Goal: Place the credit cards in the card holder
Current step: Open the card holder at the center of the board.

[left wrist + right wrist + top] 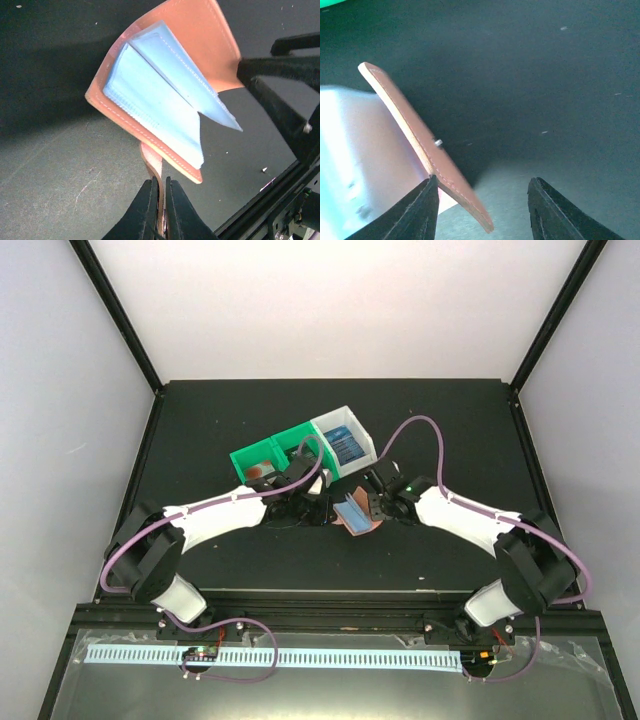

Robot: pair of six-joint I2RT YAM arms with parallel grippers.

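Note:
The card holder (357, 512) is a salmon-brown folding wallet held spread open just above the black table between both grippers. My left gripper (162, 192) is shut on its snap tab (152, 160), and the pale blue inner pockets (150, 100) face that camera with no card in them. My right gripper (482, 182) is open; the card holder's outer flap (420, 135) slants across beside the left finger (422, 210), with a wide gap to the other finger. A blue credit card (347, 448) lies in the white bin; something reddish (262, 470) sits in the green bin.
The green bin (250, 455) and the white bin (362, 432) stand side by side just behind the grippers. The right arm's black fingers (280, 85) reach in from the right of the left wrist view. The table's front rail (320, 592) runs below.

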